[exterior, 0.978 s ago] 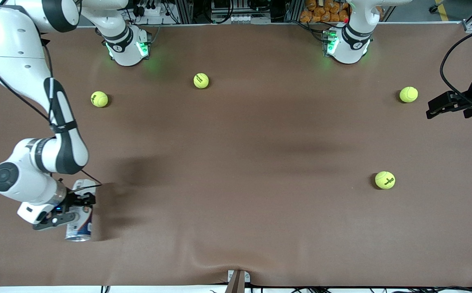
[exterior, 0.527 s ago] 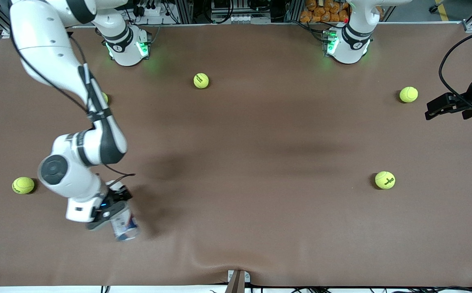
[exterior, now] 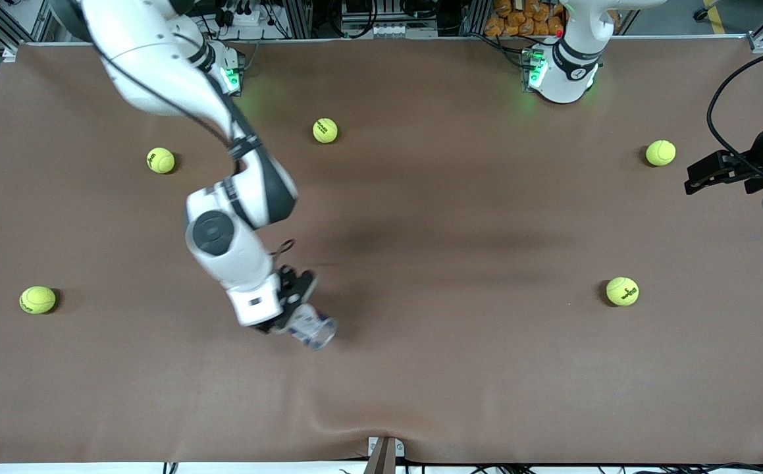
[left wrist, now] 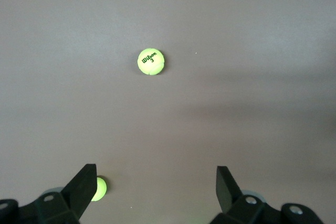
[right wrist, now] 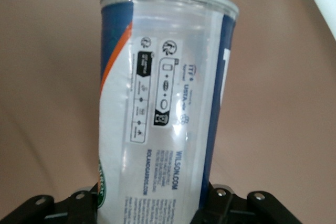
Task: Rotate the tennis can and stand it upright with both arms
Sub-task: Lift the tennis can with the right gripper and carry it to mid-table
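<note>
The right hand (exterior: pixel 295 315) is clamped across the body of the tennis can (exterior: pixel 312 331), its two fingers pressed against opposite sides of the clear, blue-and-white labelled tube; in the right wrist view the can (right wrist: pixel 163 108) runs straight out from between the fingers, metal rim at the end away from the hand, with brown surface (right wrist: pixel 47 51) beneath it. A second ago this hand held the can low at the right arm's end of the surface, close to the front camera; half a second ago it had carried it part of the way inward; it now holds it over the middle stretch of the surface (exterior: pixel 420 368), and the can points out of the hand at a changed angle. That shift suggests the carry-and-turn stage is under way, bringing the can within the other arm's reach, though it is not yet upright. The left hand (exterior: pixel 717 172) waits over its own end of the surface, fingers spread wide with nothing between them, as the left wrist view confirms (left wrist: pixel 155 184); one tennis ball (left wrist: pixel 151 61) lies on the surface ahead of it, and another (left wrist: pixel 97 188) is just beside one fingertip.
</note>
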